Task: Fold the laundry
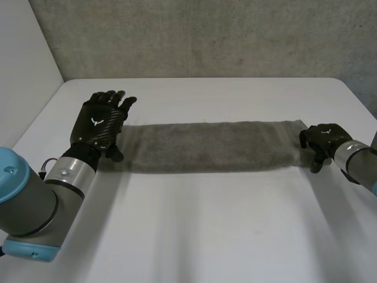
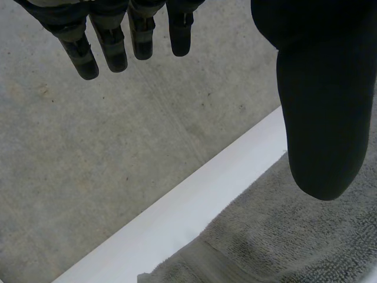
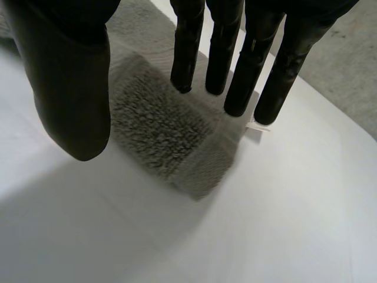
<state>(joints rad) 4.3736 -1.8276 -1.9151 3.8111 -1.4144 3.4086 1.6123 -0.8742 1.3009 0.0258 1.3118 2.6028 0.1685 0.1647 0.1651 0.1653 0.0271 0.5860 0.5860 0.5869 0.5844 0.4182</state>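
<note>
Long grey terry towel strip (image 1: 209,144) flat across white tabletop (image 1: 206,230). My left hand (image 1: 99,124), right hand (image 1: 321,140) over its ends, fingers straight, holding nothing. Should pinch end corners evenly before folding.

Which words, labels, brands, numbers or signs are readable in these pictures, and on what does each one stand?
Readable words or numbers: none.
White emblem without letters, on the back of the left hand.
Small white tag at the towel's corner, beside the right hand: too small to read.
</note>
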